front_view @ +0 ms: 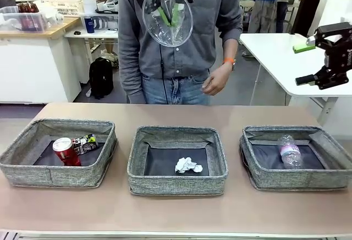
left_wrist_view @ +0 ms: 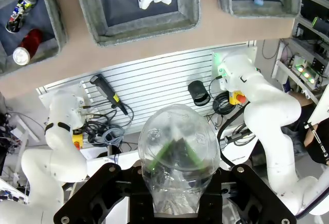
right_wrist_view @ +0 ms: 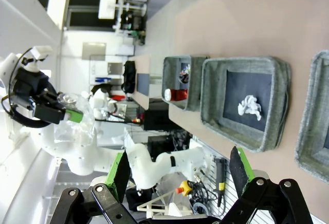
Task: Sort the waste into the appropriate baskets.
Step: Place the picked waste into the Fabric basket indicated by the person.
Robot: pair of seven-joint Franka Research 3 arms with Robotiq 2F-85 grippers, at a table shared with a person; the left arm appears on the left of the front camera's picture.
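One wrist view catches left claw [left_wrist_view: 177, 154] clamping cup [left_wrist_view: 177, 147].

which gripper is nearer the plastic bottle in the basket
Right. The right gripper hangs open above and on the near side of the clear plastic bottle; the left gripper, shut on the clear plastic cup, is over the middle.
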